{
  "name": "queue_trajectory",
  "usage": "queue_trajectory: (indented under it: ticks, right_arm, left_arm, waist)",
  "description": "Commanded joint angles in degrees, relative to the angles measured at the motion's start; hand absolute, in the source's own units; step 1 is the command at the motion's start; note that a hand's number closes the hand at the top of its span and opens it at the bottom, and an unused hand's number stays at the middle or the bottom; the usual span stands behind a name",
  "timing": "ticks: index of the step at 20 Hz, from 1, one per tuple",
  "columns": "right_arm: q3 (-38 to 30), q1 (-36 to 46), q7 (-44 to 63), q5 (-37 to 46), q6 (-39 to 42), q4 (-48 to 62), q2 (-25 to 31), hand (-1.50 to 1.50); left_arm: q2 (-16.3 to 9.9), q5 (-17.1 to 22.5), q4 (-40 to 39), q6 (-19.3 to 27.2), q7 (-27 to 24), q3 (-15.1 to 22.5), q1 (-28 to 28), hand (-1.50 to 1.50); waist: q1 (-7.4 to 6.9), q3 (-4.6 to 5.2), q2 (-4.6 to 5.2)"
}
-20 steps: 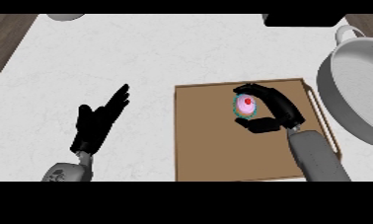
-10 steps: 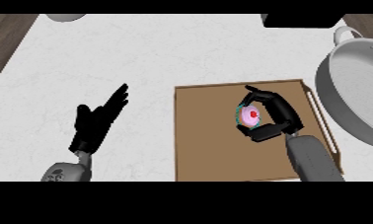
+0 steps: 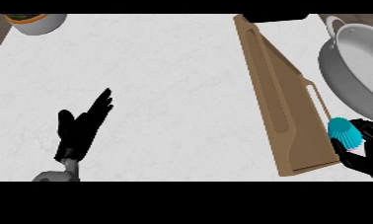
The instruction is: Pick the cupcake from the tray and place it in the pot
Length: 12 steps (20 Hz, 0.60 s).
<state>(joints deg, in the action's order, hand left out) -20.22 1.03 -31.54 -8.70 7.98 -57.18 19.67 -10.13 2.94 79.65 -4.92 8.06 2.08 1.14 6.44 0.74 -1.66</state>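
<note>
The cupcake [image 3: 345,133] shows its blue wrapper at the right edge, tipped sideways. It is past the tray's right rim and below the pot. My right hand [image 3: 355,158] is curled round it, mostly cut off by the view's edge. The wooden tray [image 3: 280,94] appears as a narrow slanted shape, tipped up on one side, with its handle slots showing. The grey pot [image 3: 348,72] stands at the right edge, its inside bare. My left hand [image 3: 79,131] rests open at the lower left, fingers up.
A bowl [image 3: 33,21] with something green sits at the top left corner. A dark object [image 3: 277,17] lies at the back edge by the tray's far end. White counter [image 3: 167,80] spreads between my left hand and the tray.
My right hand has carried the cupcake off the tray to the right, towards the pot. The tray, flat before, now stands tipped up and narrow. The left hand has stayed put.
</note>
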Motion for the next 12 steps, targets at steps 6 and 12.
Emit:
queue_trajectory:
  ticks: [6,12]
  right_arm:
    - [-17.0,-21.5,-8.6,-4.2,-4.4,1.1,8.9,1.50]
    - [-18.7,-25.9,-1.2,-2.3,-11.6,-11.9,8.1,1.50]
  left_arm:
    - [0.1,-0.1,0.4,-2.1,2.0,1.5,3.2,0.00]
    - [3.0,-1.8,0.1,-0.9,2.6,3.5,4.1,0.00]
  waist:
    - [-4.20,-0.67,1.51]
    - [-5.82,-0.65,1.64]
